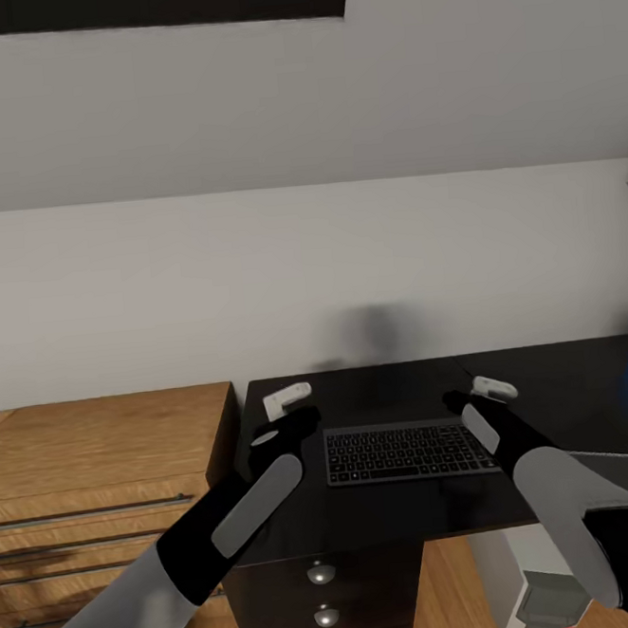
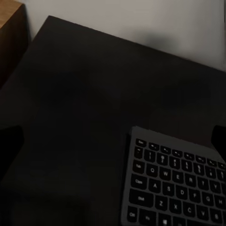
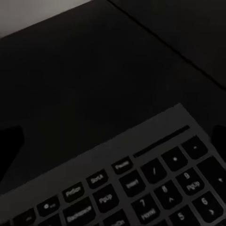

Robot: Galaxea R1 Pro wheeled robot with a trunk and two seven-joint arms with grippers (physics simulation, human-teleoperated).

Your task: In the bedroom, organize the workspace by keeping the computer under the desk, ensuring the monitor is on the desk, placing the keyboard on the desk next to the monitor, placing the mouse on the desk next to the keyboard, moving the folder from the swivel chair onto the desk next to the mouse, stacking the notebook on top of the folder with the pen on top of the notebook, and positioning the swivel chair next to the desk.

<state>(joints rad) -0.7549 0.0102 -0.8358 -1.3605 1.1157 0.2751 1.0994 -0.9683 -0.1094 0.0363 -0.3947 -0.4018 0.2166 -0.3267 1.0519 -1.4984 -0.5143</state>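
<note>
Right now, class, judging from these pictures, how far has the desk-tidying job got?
Done: the keyboard lies flat on the black desk. In hand: nothing is gripped; the left claw and right claw hover at the keyboard's two ends. Left: no monitor, mouse or pen appears beside the keyboard, so those placements seem outstanding.

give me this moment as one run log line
flat black keyboard lying on black desk | left end effector and right end effector above its two ends, apart from it | wooden dresser beside desk
</note>
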